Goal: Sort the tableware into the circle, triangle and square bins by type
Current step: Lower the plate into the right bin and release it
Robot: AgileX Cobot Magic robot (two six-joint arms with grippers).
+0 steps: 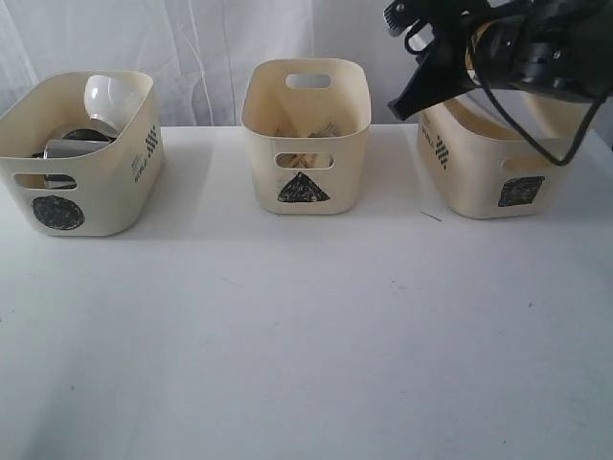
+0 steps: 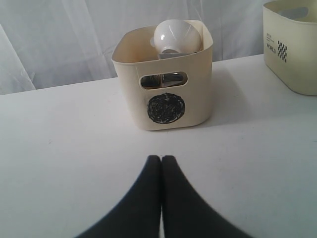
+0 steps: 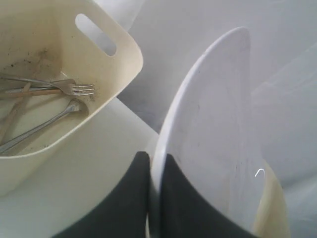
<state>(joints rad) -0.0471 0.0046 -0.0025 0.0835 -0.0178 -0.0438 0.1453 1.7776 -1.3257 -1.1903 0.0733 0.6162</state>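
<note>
My right gripper (image 3: 154, 157) is shut on the rim of the large white plate (image 3: 218, 124), which stands on edge over the square bin (image 3: 275, 208). From the exterior view that gripper (image 1: 407, 103) hangs above the square bin (image 1: 479, 182), and the arm hides part of the plate. The triangle bin (image 1: 305, 144) holds a fork (image 3: 74, 88), a spoon (image 3: 59, 115) and wooden chopsticks (image 3: 29, 91). The circle bin (image 1: 86, 182) holds a white bowl (image 1: 108, 96) over steel ware (image 1: 72, 144). My left gripper (image 2: 161, 158) is shut and empty, over the table in front of the circle bin (image 2: 193, 79).
The three bins stand in a row along the back of the white table (image 1: 306, 335). A white curtain (image 1: 192, 48) hangs behind them. The right arm's black cables (image 1: 522, 115) dangle over the square bin.
</note>
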